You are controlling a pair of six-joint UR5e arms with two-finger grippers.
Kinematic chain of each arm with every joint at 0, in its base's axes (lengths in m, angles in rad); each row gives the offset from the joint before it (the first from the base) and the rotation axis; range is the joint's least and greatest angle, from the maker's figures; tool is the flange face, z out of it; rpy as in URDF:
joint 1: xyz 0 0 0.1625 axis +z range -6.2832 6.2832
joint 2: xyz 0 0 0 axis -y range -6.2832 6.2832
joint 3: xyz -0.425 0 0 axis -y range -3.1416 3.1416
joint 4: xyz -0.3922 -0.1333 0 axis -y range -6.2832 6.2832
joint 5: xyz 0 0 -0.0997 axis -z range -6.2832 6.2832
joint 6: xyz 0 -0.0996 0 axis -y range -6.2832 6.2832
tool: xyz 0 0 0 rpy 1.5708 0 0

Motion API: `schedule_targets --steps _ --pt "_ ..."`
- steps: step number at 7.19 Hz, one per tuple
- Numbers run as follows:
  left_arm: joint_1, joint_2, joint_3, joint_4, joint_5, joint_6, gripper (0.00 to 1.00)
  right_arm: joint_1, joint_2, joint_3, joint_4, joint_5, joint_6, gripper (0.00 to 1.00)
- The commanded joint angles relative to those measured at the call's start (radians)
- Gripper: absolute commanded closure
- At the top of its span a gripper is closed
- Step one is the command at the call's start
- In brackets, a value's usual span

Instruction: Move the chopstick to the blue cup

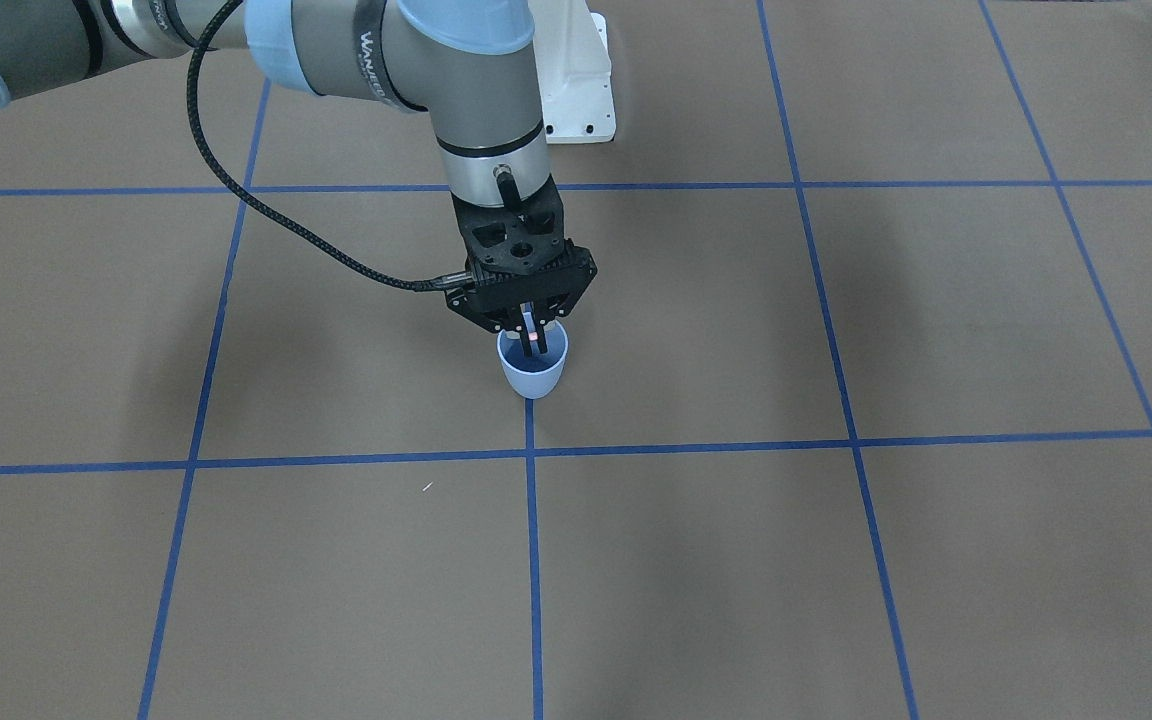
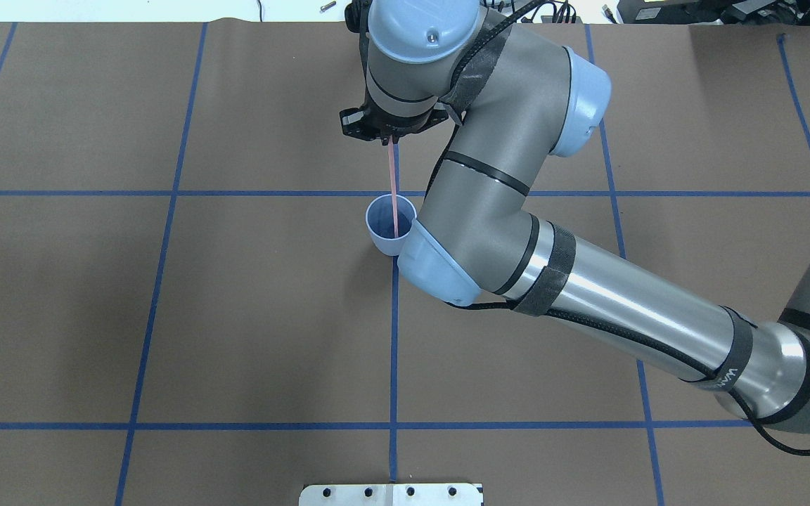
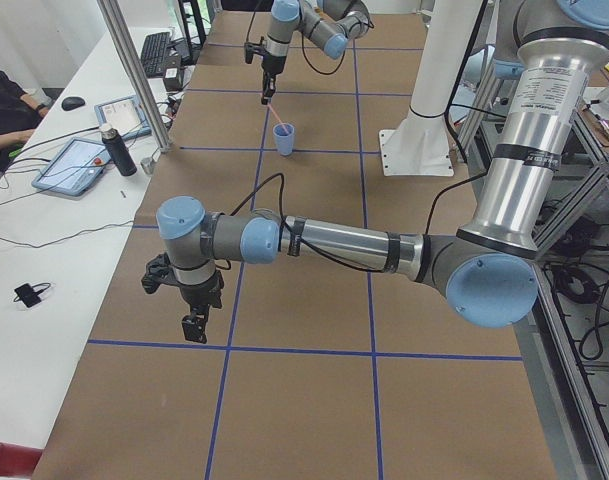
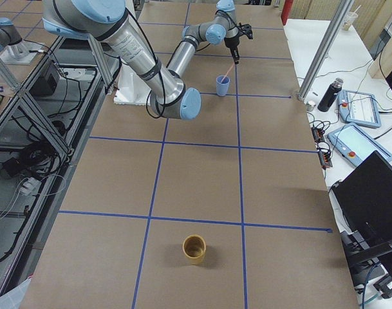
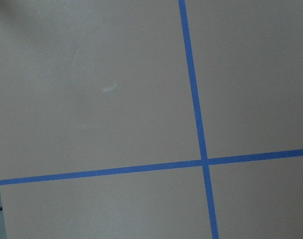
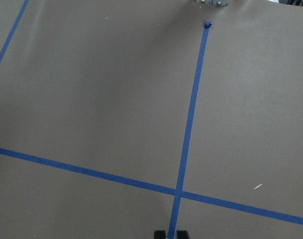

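Note:
The pale-blue cup (image 1: 534, 381) stands upright on the brown table near a blue tape crossing; it also shows in the overhead view (image 2: 380, 219). My right gripper (image 1: 533, 334) hangs straight above the cup, shut on a thin pinkish chopstick (image 2: 394, 184). The stick runs down from the fingers into the cup, and its pink end (image 1: 534, 344) shows at the cup's mouth. In the right wrist view the gripper (image 6: 171, 234) shows as two fingertips close together. My left gripper (image 3: 194, 328) shows only in the exterior left view, low over the table far from the cup; I cannot tell whether it is open or shut.
A tan cup (image 4: 194, 249) stands alone at the table's end on my right. A white base plate (image 1: 581, 95) is bolted behind the blue cup. A side bench with a tablet (image 3: 76, 163) and a dark bottle (image 3: 114, 150) lies past the table's far edge.

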Motion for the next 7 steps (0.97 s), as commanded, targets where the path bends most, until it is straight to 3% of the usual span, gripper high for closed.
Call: schedule_targets --steps 1,3,6,7 --pt "0.000 0.000 0.002 0.000 0.000 -0.001 0.01 -0.005 -0.008 0.014 0.032 -0.016 0.006 0.00" --pt "0.000 -0.002 -0.001 0.000 0.000 0.000 0.01 -0.003 -0.010 0.061 0.010 -0.012 0.005 0.00" --pt "-0.001 -0.002 -0.004 0.000 0.000 0.003 0.01 0.027 -0.006 0.286 -0.297 -0.009 -0.012 0.00" --pt "-0.001 0.000 -0.006 0.000 0.000 0.011 0.01 0.090 -0.025 0.354 -0.430 0.037 -0.078 0.00"
